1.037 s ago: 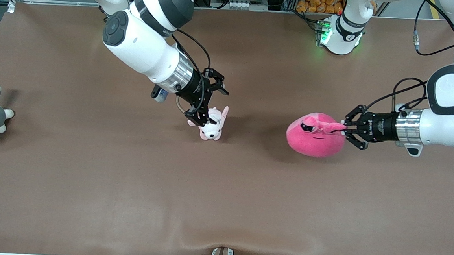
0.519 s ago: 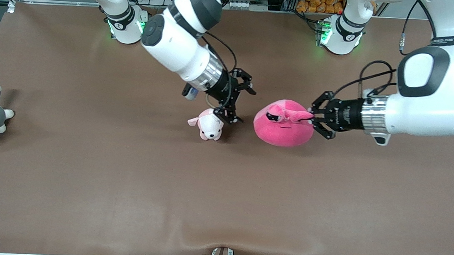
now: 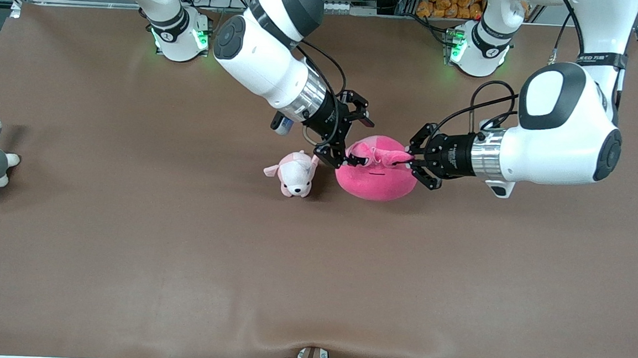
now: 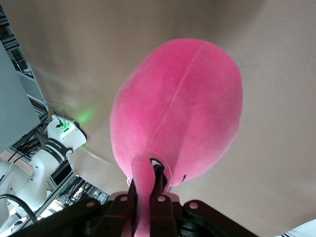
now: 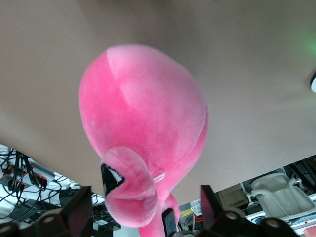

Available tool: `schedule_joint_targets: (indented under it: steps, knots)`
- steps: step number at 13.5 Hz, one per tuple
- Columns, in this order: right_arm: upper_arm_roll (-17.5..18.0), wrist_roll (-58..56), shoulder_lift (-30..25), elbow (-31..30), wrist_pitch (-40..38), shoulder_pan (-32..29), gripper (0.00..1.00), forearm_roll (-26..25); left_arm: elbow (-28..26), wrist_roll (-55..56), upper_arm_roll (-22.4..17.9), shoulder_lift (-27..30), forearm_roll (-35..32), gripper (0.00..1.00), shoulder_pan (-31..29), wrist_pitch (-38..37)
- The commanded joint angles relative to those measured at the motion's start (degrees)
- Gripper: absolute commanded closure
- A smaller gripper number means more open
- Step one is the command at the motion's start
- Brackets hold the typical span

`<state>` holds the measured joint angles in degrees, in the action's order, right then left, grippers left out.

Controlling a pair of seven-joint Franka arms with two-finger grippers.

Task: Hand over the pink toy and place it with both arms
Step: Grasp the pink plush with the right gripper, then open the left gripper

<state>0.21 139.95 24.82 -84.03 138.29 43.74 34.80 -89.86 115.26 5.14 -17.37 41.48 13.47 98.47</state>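
Plush, light and squashy, the pink toy [image 3: 375, 178] hangs over mid-bench beside the pale puppy plush [image 3: 295, 174], its ear pinched in the left gripper [image 3: 408, 161], while the right gripper [image 3: 350, 150], jaws spread around its other ear, should bite a fabric fold there.
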Motion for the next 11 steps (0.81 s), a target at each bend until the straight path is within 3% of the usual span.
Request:
schedule_joint_targets:
  steps: [1,3,4,9,10,11]
  knots:
    - [-0.56,0.85,1.64,1.85,1.02,0.91,0.68,-1.56,1.53,1.89,-0.04,-0.47,1.15,1.0,0.06,0.41]
    - [-0.65,1.02,1.64,1.59,0.67,1.18,0.8,-2.98,1.44,1.81,-0.13,-0.47,1.06,1.0,0.06,0.59]
    - [-0.65,1.02,1.73,1.68,0.5,1.09,1.0,-3.15,1.44,1.81,-0.13,-0.47,1.06,1.0,0.06,0.59]
    - [-0.82,0.58,1.64,1.85,-0.99,-1.01,1.0,-2.98,1.44,1.89,-0.13,-0.56,0.45,1.0,-0.11,0.41]
    - [-0.74,0.5,1.64,2.03,-2.22,-2.24,1.0,-2.72,1.44,1.72,-0.13,-0.56,0.36,0.81,-0.46,0.41]
    - [-0.74,0.5,1.55,2.64,-3.62,-3.04,1.0,-2.72,1.52,1.63,-0.13,-0.47,0.27,0.18,-0.99,0.32]
